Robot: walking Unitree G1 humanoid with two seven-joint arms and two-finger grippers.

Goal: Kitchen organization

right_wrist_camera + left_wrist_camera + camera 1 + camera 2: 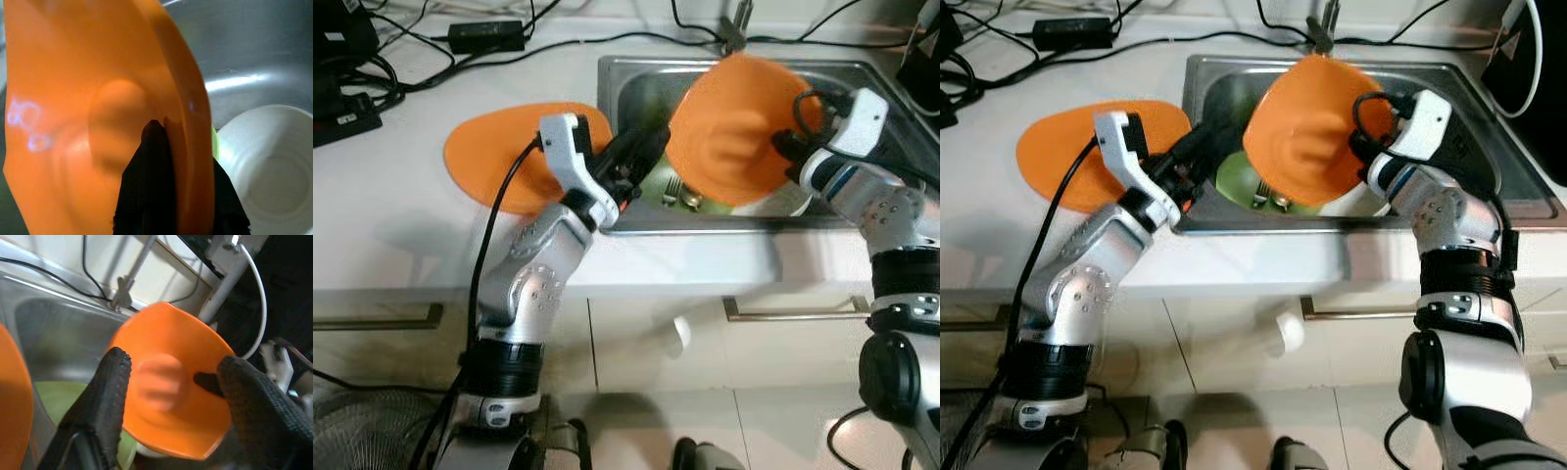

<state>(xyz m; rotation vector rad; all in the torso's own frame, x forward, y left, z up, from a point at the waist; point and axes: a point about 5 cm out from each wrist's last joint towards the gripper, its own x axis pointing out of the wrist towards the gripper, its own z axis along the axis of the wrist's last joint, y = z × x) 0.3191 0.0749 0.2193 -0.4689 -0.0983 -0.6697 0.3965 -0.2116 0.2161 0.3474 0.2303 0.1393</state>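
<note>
An orange plate [734,127] stands tilted on edge above the steel sink [724,223]. My right gripper [788,147] is shut on its right rim, and in the right wrist view a black finger [156,166] presses on the plate's [98,122] underside. My left gripper [641,157] reaches over the sink's left edge toward that plate, open with nothing between its fingers [110,396]. A second orange plate [494,157] lies flat on the white counter left of the sink. Inside the sink lie a green plate [1234,181] with a fork and a spoon and a white bowl [274,161].
Black cables and a power adapter [484,36] run along the back of the counter. The faucet [734,24] stands behind the sink. Drawer handles [793,311] line the cabinet front below. A fan grille [362,431] sits on the floor at lower left.
</note>
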